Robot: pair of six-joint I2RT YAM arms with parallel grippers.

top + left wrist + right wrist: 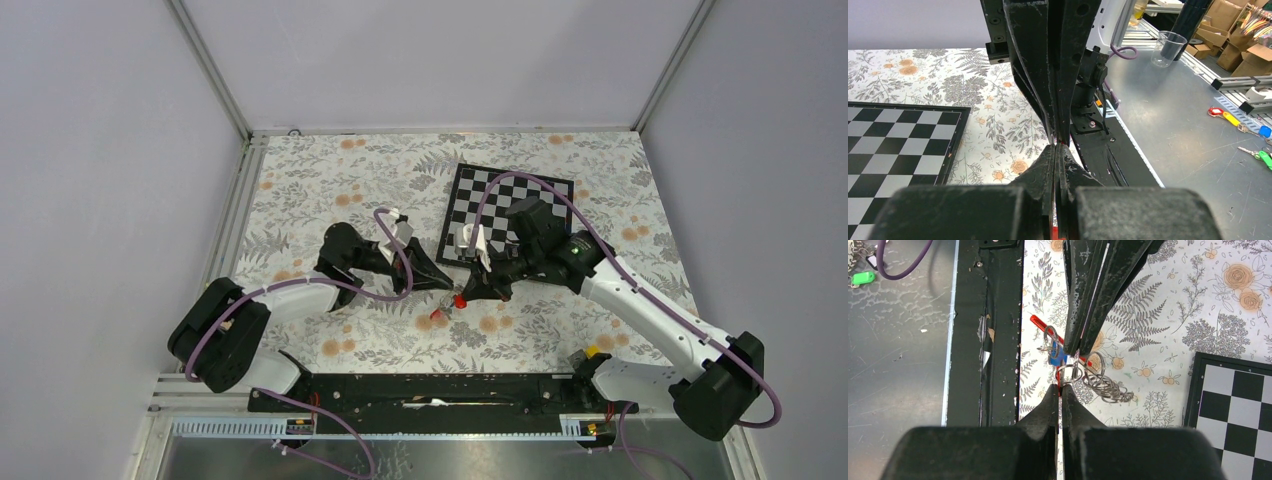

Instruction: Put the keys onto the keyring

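Grey-and-orange floral tablecloth [330,190] over a table boxed in by plain pale walls, seen from above. Toward the far right of the cloth, a black-and-white chessboard [462,205]. Near the cloth's middle, two black arms reaching inward, tips nearly meeting just in front of the board's near edge: left gripper [447,284] from the left, right gripper [468,292] from the right.

From the right wrist: right gripper clenched, fingertips [1052,395] pressed together with only a thin red sliver showing in the seam. Cannot tell what that sliver belongs to. Left gripper likewise clamped tight, coming down from the top of that view and ending among metal rings. Just past both tips, against the floral cloth, the keyring [1039,323]: a bright red strip with loops of grey wire [1105,385] coiled beside it. Against the red strip, a small key with a blue plastic tag [1059,354], touching a round metal ring [1066,373]. Key with a red tag impossible to tell apart from the other red pieces.

From the left wrist: the same two pairs of black fingers tip to tip, chessboard to the left, bare metal bench [1173,115] to the right. On the bench, a clear plastic cup [1168,47] and several other tagged keys [1223,114] in red, yellow, blue and green.
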